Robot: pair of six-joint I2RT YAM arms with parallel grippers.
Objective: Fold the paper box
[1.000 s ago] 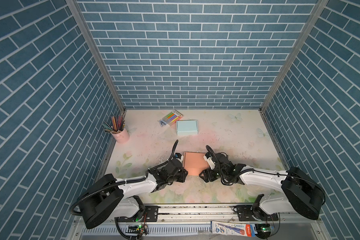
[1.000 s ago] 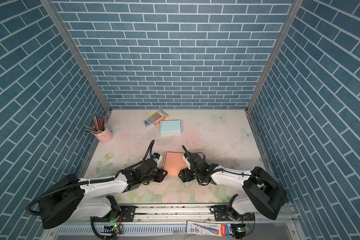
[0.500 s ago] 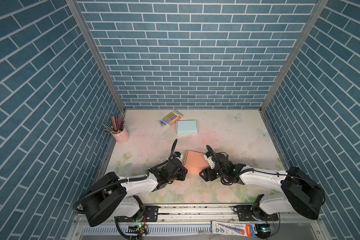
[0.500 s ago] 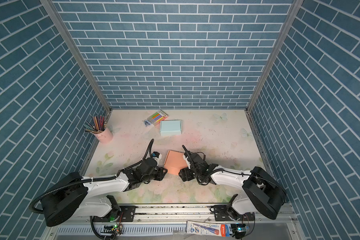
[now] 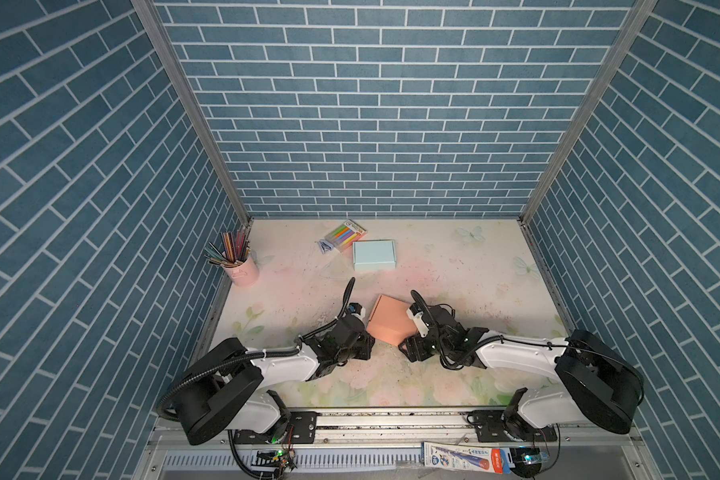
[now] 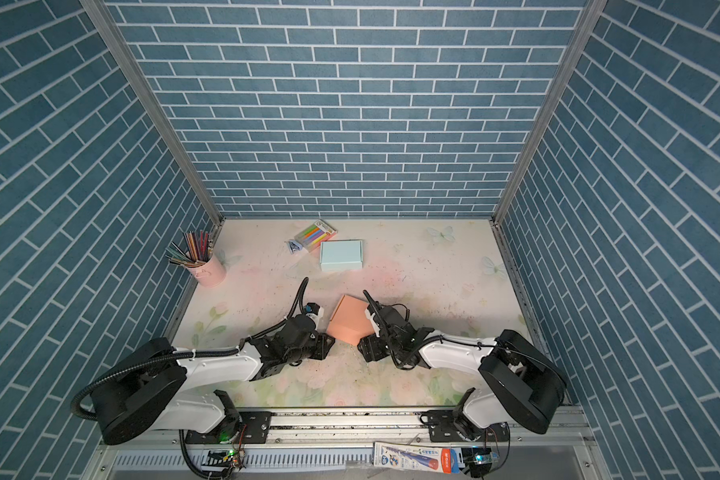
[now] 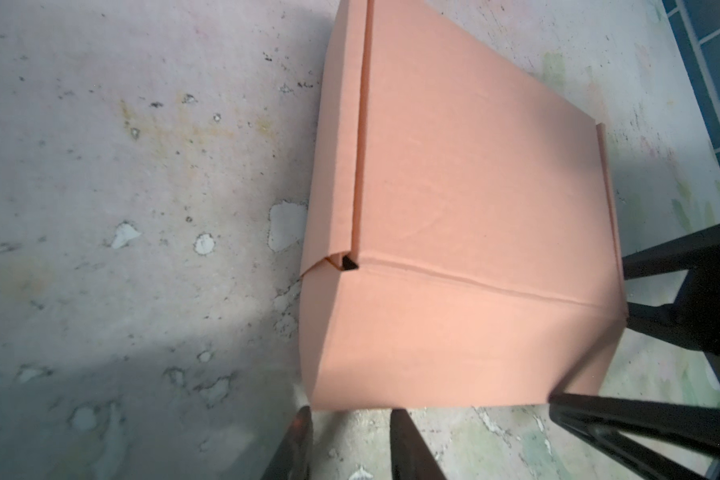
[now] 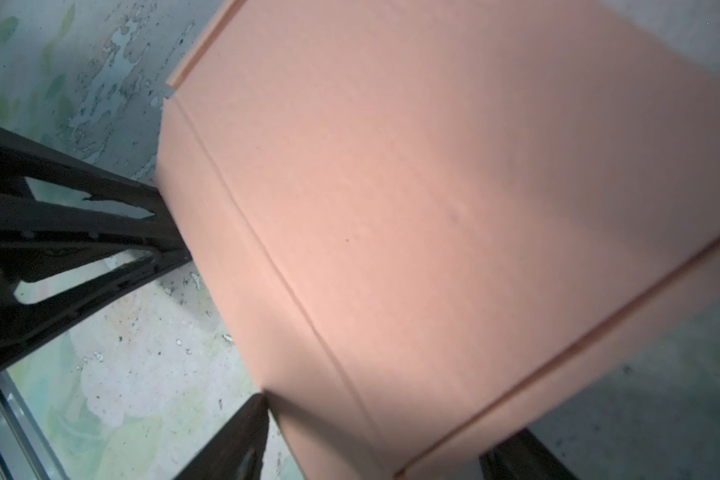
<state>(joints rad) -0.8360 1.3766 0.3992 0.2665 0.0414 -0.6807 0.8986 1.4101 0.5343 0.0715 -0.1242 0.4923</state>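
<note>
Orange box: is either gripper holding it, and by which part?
The right gripper appears to clamp the orange box at its near corner, one finger each side; the left gripper holds nothing.

My right wrist view cuts the box off at its edges; one of my right fingers lies partly behind it, so the grip is unclear.

No lettering is legible (print on the packet too small).

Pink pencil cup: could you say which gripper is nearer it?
Left. The left gripper sits front-right of the pink pencil cup; the right gripper is farther, beyond the orange box.
</note>
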